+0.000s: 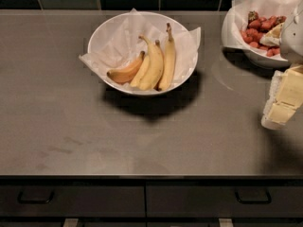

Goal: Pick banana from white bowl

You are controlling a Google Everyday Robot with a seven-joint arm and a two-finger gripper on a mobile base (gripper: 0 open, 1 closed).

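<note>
**Deep-yellow banana (154, 67) at rest in the white bowl (99, 30), gripper (284, 98) off to the right**

We see the white bowl standing on a grey-brown counter (71, 126), towards the back and a little left of the middle. Crinkled white paper (118, 39) lines it and spills over the rim. Four bananas lie side by side on the paper. The banana of the task is the plumpest one, curved, its brownish stem pointing to the back. An orange-brown banana (124, 73) lies to its left, and a straighter, paler banana (167, 63) touches it on the right.

The gripper hangs at the right edge of the view, over the counter and well apart from the white bowl. The claw is open. Just behind it stands a second bowl (258, 56), also paper-lined, with red strawberries (258, 30) inside.
</note>
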